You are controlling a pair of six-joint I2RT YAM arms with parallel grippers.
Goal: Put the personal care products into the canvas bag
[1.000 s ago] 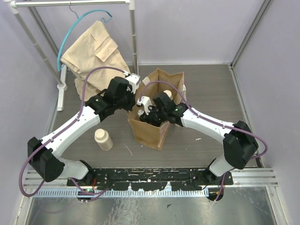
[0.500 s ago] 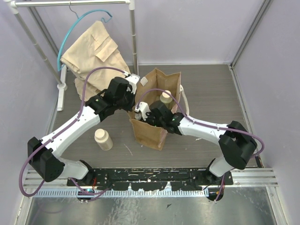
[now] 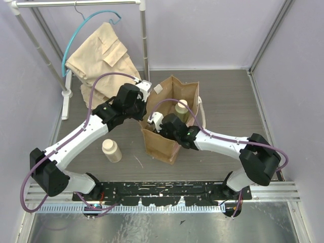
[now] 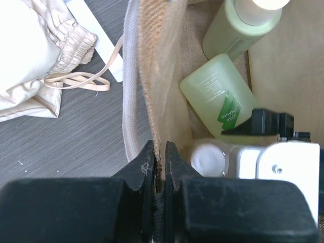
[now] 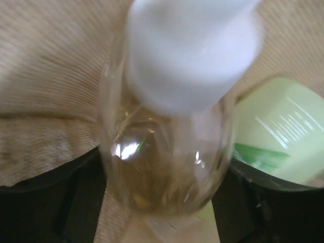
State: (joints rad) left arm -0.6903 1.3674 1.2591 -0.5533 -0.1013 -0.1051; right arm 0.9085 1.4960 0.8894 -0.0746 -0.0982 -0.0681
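Fingers on both arms sit well apart from the cream bottle (image 3: 112,150), upright on the counter (image 3: 228,101) nearest the bases, left of the canvas bag (image 3: 161,147). Left fingers (image 4: 139,169) pinch the bag's left rim. Right fingers (image 5: 55,197), inside the bag, open around the amber white-capped bottle (image 5: 167,167). Just beyond lie a leaf-labelled green bottle (image 4: 217,96) and a paler cream-capped one (image 4: 238,30). A beige garment (image 3: 96,61) is heaped farthest back.

Pale lilac walls (image 3: 212,30) on three sides, light even and soft. Dark grey wood-grain worktop (image 3: 228,96). White clothes rack (image 3: 144,45) in the far left corner, beige garment (image 3: 98,55) draped on it. Near edge: black mounting plate (image 3: 162,192) on aluminium rails (image 3: 286,190), then a shiny scuffed metal sheet (image 3: 152,228).
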